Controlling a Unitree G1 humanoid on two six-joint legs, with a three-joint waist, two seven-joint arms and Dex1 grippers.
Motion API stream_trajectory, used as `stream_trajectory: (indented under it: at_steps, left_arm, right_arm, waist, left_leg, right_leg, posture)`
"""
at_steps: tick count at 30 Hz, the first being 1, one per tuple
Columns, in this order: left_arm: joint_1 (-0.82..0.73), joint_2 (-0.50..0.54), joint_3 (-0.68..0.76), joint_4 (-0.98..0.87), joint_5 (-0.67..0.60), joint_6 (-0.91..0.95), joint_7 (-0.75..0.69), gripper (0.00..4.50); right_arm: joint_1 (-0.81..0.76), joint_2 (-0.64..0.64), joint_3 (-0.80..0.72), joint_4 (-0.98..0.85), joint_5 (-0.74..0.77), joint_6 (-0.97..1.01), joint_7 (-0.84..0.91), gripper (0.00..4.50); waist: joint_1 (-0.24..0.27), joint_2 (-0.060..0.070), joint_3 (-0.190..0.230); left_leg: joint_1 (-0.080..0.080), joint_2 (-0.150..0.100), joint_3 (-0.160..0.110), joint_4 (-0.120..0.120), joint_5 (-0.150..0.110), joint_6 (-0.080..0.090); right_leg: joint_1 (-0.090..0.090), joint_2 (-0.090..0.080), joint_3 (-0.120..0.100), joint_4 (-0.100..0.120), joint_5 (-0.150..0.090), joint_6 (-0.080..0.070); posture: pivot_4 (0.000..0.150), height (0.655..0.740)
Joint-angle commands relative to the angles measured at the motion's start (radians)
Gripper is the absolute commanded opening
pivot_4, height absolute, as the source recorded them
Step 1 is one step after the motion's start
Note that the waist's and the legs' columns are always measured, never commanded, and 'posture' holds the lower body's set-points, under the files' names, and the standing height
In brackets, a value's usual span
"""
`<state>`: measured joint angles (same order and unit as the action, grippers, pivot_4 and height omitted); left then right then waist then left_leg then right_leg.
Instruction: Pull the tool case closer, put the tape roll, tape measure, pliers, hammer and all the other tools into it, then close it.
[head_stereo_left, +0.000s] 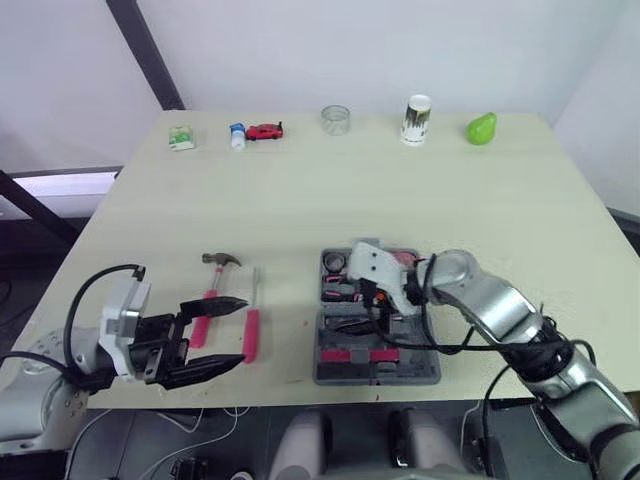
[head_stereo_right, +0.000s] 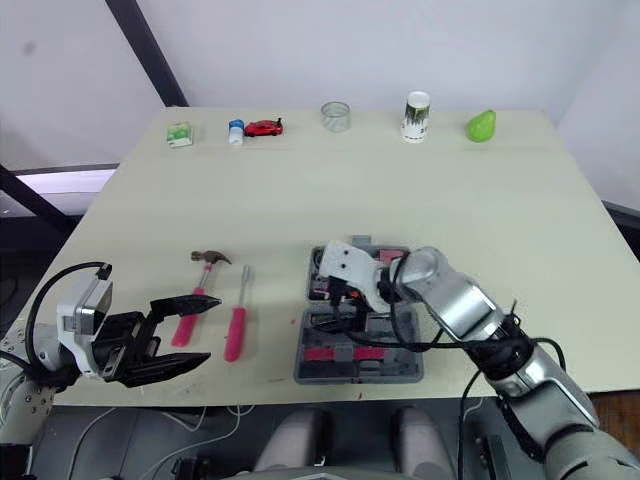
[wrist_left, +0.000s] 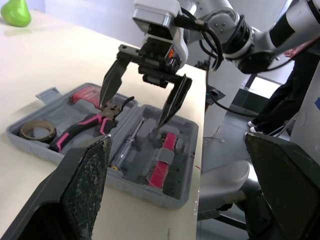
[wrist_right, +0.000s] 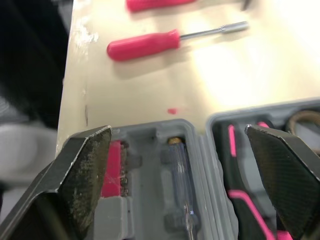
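Pale beige surface (head_stereo_left: 300, 210) carries an open grey plastic tool case (head_stereo_left: 420, 376). The right gripper (wrist_left: 132, 112) hangs over the case, spread wide and empty. Left of the case, the left gripper (head_stereo_left: 240, 333) gapes empty beside a pink-handled hammer (head_stereo_left: 213, 292) and a pink-handled screwdriver (head_stereo_left: 252, 335).

**Both hands open, one level, one turned down**

In the head view the left hand (head_stereo_left: 222, 335) sits at 7 o'clock. Its two fingers are spread wide and point level toward 3 o'clock. The right arm (head_stereo_left: 500, 315) comes in from 5 o'clock and bends toward 9 o'clock. The right hand (wrist_left: 134, 112) points downward, its fingers also apart.
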<state>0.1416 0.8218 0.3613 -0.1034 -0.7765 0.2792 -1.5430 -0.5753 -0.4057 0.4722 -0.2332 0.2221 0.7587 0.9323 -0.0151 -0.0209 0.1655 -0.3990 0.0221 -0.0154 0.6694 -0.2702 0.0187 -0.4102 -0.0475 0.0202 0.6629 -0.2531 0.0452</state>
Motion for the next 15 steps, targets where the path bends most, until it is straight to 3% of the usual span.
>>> stream_trajectory:
  at_steps: [1,7,15]
  left_arm:
    - [-0.006,-0.007,0.007,-0.015,-0.009,-0.009,-0.011,4.50]
    - [-0.011,-0.015,0.002,-0.019,-0.007,-0.007,-0.004,4.50]
    - [-0.007,-0.018,0.004,-0.022,-0.008,-0.005,0.000,4.50]
  right_arm:
    - [0.086,0.018,-0.051,-0.015,0.041,-0.110,0.002,3.16]
    - [0.172,0.063,-0.049,0.088,-0.012,-0.239,-0.058,0.01]
    - [0.199,0.061,-0.043,0.140,-0.051,-0.279,-0.071,0.01]
  waist:
    - [-0.003,0.000,0.000]
    - [-0.006,0.000,0.000]
    - [-0.002,0.000,0.000]
  left_leg:
    - [0.000,0.000,0.000,0.000,0.000,0.000]
    - [0.001,0.000,0.001,0.000,0.000,0.000]
    - [0.001,0.000,0.001,0.000,0.000,0.000]
  right_leg:
    - [0.000,0.000,0.000,0.000,0.000,0.000]
    - [0.000,0.002,0.001,0.001,0.000,0.000]
    - [0.000,0.001,0.001,0.001,0.000,0.000]
  posture:
    - [0.150,0.7400]
    - [0.150,0.7400]
    - [0.150,0.7400]
